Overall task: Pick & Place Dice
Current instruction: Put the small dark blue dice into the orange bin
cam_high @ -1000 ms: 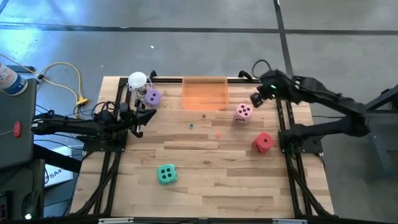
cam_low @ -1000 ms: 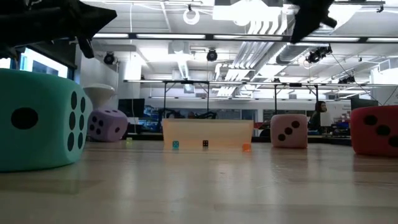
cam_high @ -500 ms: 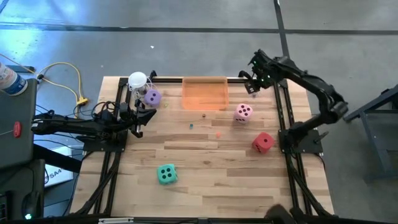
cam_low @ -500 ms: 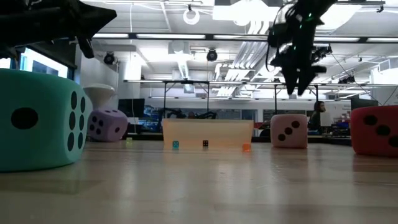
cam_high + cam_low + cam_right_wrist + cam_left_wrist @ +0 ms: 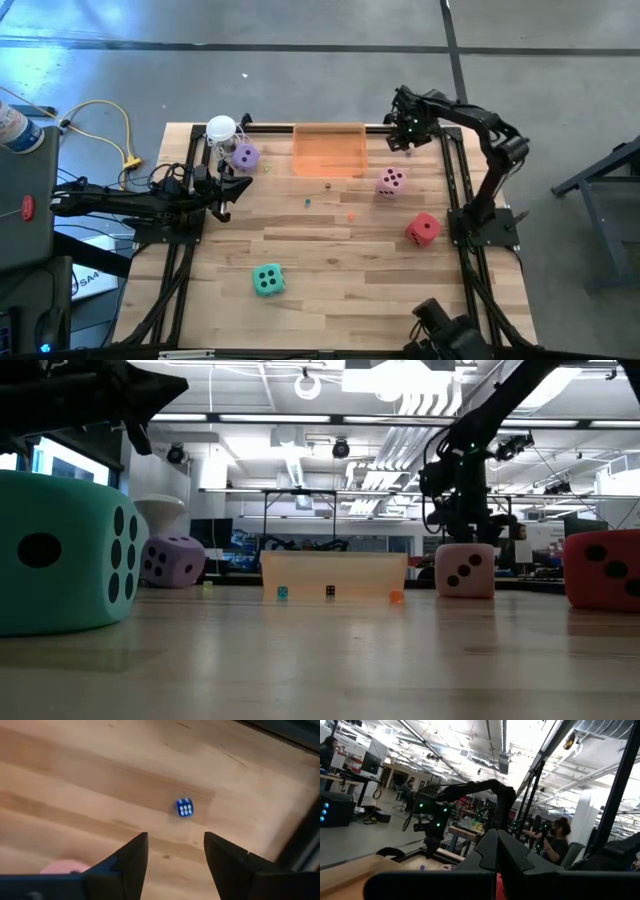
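Observation:
Four soft dice rest on the wooden table: pink (image 5: 391, 181), red (image 5: 423, 228), green-teal (image 5: 267, 280) and purple (image 5: 244, 156). My right gripper (image 5: 405, 137) hangs open near the table's far right corner, pointing down, beyond the pink die (image 5: 465, 570) and touching nothing. In its wrist view, the right gripper (image 5: 175, 845) has bare wood between its fingers, with a tiny blue die (image 5: 184, 806) just ahead. My left gripper (image 5: 235, 185) waits shut at the left, near the purple die, holding nothing.
A translucent orange tray (image 5: 329, 148) stands at the far middle, with a white-topped cup (image 5: 221, 130) at the far left. Tiny dice (image 5: 282, 593) lie on the wood in front of the tray. Black frame rails (image 5: 462, 180) run along both sides. The middle of the table is bare wood.
My right gripper has come down toward the wood near the far right corner and has tipped until it points straight down. No die has moved.

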Action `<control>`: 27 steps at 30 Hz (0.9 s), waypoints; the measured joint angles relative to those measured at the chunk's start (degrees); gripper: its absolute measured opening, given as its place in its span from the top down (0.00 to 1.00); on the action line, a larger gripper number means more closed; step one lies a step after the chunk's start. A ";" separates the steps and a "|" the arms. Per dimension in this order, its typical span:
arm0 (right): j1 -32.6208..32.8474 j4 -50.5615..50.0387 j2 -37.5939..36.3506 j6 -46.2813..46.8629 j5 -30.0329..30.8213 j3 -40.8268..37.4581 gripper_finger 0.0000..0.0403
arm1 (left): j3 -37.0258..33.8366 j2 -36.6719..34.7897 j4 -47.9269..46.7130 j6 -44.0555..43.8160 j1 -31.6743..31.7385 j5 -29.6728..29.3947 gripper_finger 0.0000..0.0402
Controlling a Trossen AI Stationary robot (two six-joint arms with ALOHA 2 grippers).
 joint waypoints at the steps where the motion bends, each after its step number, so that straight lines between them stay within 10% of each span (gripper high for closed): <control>1: -0.06 0.49 0.47 0.02 0.23 0.00 0.55 | 0.00 -0.01 0.00 0.00 0.00 0.01 1.00; 27: -0.98 6.87 6.92 7.71 3.08 -2.54 0.57 | 0.00 0.00 -0.11 0.02 0.00 0.04 1.00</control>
